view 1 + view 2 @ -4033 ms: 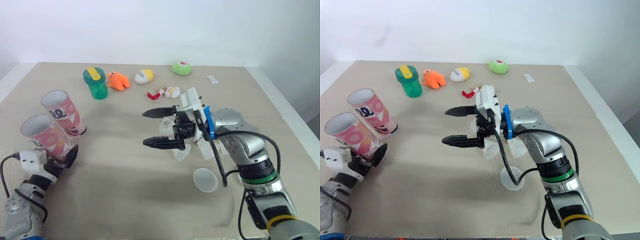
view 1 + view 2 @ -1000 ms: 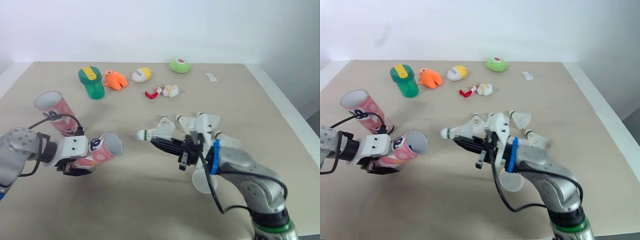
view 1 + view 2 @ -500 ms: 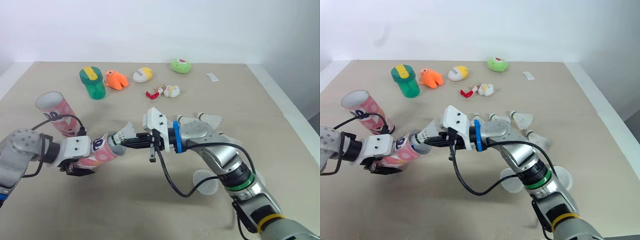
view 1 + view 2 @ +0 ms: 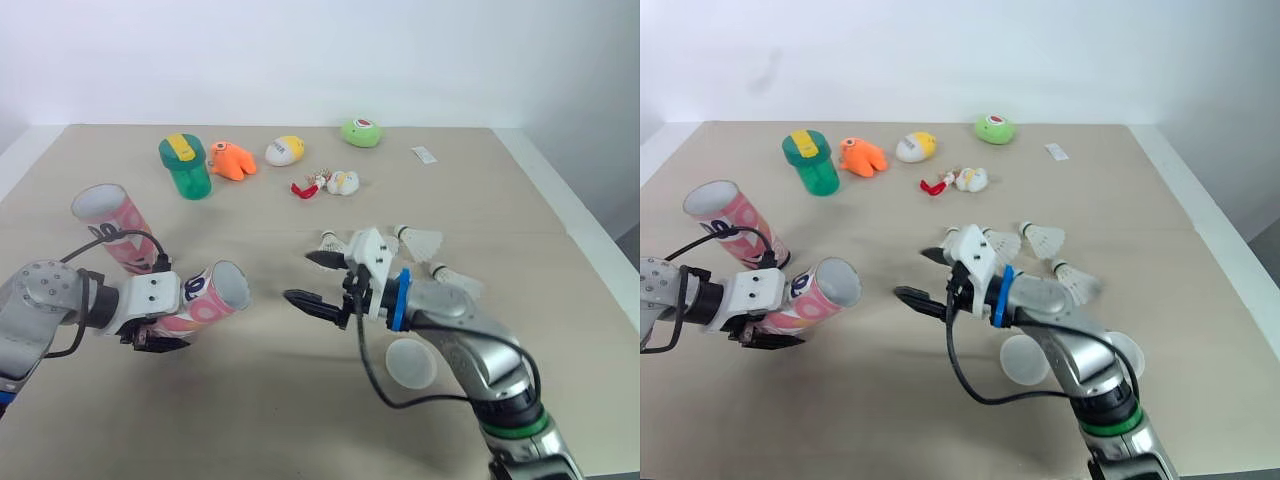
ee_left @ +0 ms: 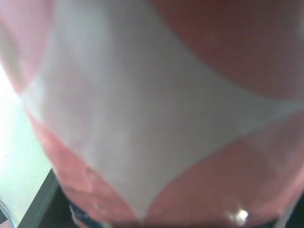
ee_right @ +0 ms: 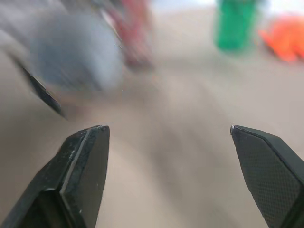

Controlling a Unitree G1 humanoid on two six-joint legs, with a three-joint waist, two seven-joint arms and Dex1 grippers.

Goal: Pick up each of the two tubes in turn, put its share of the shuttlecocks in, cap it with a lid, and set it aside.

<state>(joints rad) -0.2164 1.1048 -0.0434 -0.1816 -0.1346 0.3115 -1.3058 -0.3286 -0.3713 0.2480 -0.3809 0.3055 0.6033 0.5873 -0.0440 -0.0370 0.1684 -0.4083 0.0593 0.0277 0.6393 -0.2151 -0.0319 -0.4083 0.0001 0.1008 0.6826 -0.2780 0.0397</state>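
Observation:
My left gripper (image 4: 152, 322) is shut on a pink and white tube (image 4: 205, 298), held tilted with its open mouth (image 4: 229, 284) facing my right gripper. The tube's patterned wall (image 5: 152, 118) shows close up in the left wrist view. The second pink tube (image 4: 110, 225) stands on the table behind it. My right gripper (image 4: 303, 278) hangs open with nothing in it, a short way from the tube's mouth. Loose shuttlecocks (image 4: 420, 240) (image 4: 456, 277) lie behind my right arm. Two clear lids (image 4: 1025, 360) (image 4: 1126, 352) lie under and beside the arm.
Along the far side stand a green cup (image 4: 185, 165), an orange toy (image 4: 233, 160), a yellow and white toy (image 4: 285, 150), a green toy (image 4: 361, 132), a small red and white piece (image 4: 325, 185) and a white tag (image 4: 424, 154). The table's right edge (image 4: 590, 250) is close.
Half a second ago my right gripper held a shuttlecock at the tube's mouth. It has since opened and drawn back to the right, with no shuttlecock in its fingers. The left arm holds still.

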